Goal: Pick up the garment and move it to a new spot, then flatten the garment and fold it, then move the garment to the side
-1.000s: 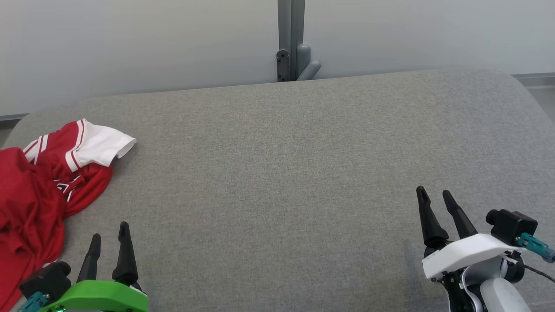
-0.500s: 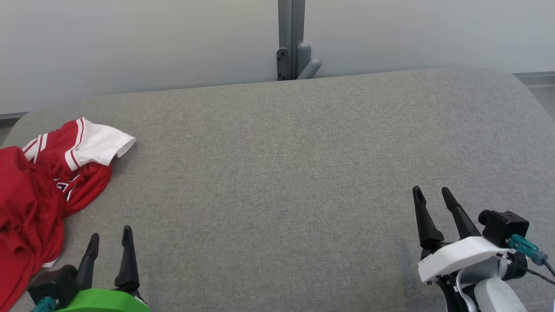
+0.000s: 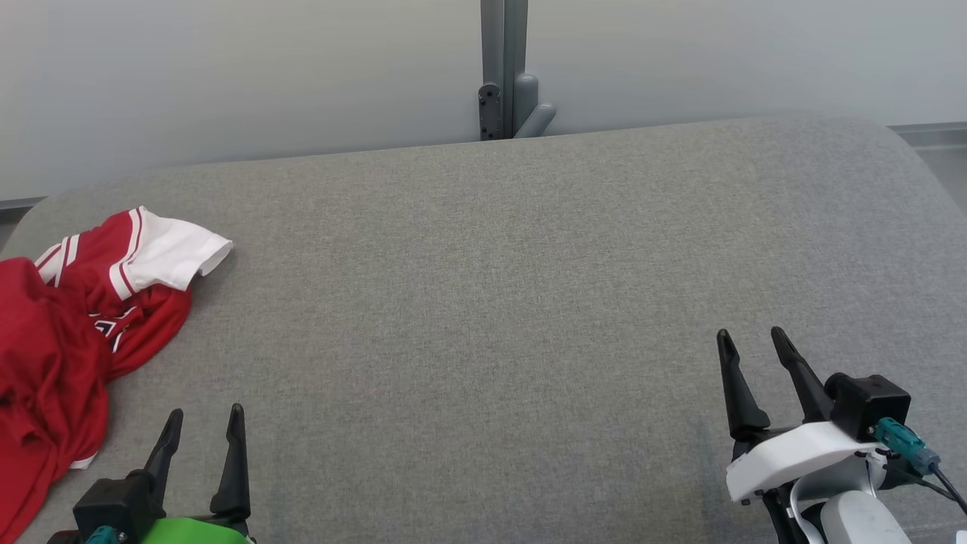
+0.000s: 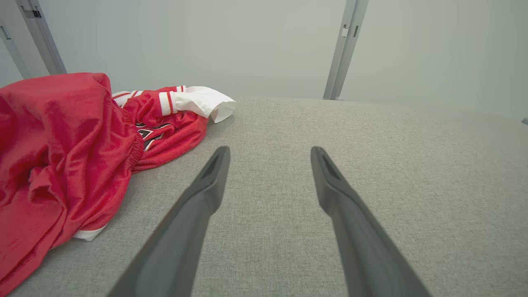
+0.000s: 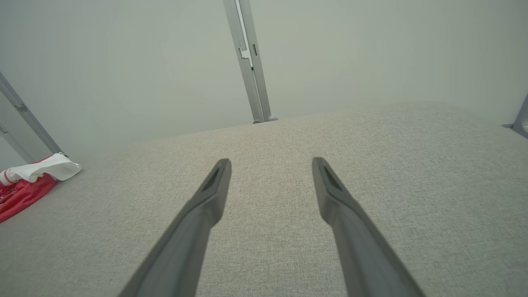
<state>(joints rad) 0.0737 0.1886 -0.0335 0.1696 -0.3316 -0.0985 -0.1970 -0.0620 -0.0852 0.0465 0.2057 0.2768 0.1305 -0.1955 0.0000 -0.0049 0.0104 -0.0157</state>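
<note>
The garment (image 3: 68, 332) is a crumpled red jersey with a white, red-striped sleeve, heaped at the left edge of the grey fabric table (image 3: 483, 302). In the left wrist view the garment (image 4: 70, 148) lies left of the fingers, apart from them. My left gripper (image 3: 205, 414) stands open near the front edge, just right of the heap, holding nothing. My right gripper (image 3: 749, 335) is open at the front right, far from the cloth. In the right wrist view the garment (image 5: 24, 185) shows at the far left, and the right gripper (image 5: 271, 161) is empty.
A grey metal post with a bracket (image 3: 505, 75) rises behind the table's far edge against a pale wall. The table's corners are rounded. Bare grey fabric stretches between the garment and my right gripper.
My left gripper has turned a little almost in place and its fingers now point straighter up. The right gripper has shifted slightly left and down. The garment lies as before.
</note>
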